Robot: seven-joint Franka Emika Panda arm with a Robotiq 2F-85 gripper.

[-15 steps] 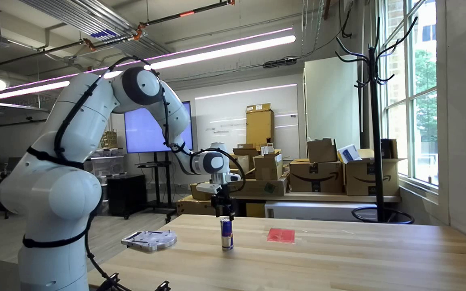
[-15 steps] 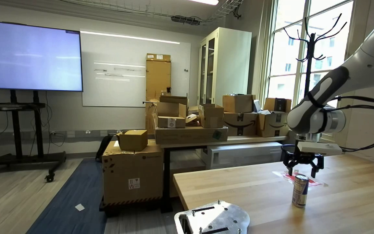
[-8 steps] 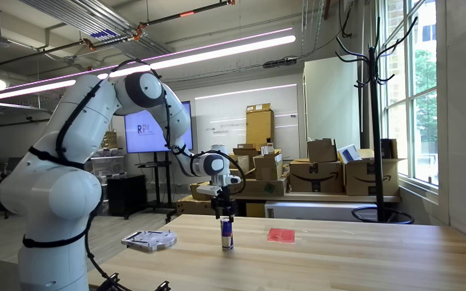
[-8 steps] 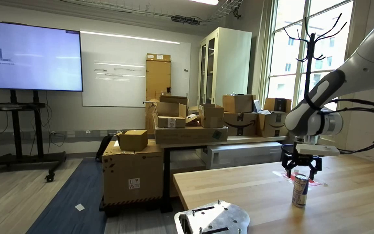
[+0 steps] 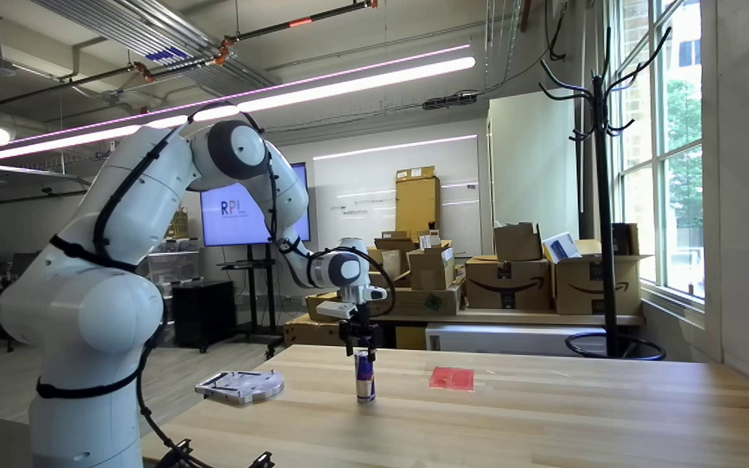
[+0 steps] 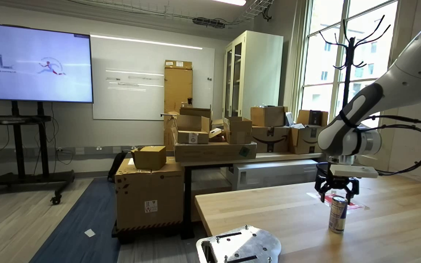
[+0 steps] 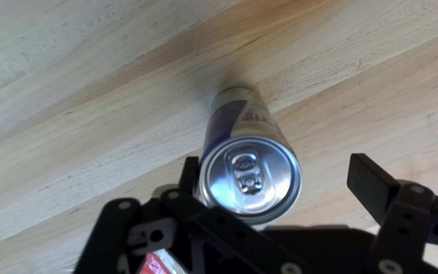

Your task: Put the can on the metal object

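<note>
Grasp pending, I judge.
My black two-fingered gripper (image 7: 274, 169), spread wide, straddles (rather off-centre) a slim upright blue-and-silver can (image 5: 365, 379) on the pale wooden table (image 5: 543, 406); I should centre, lower, close.

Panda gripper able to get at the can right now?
Likely yes: the gripper is open over the upright can, with nothing seen between them. But the can sits off-centre, close to one finger; I can't tell whether they touch.
</note>
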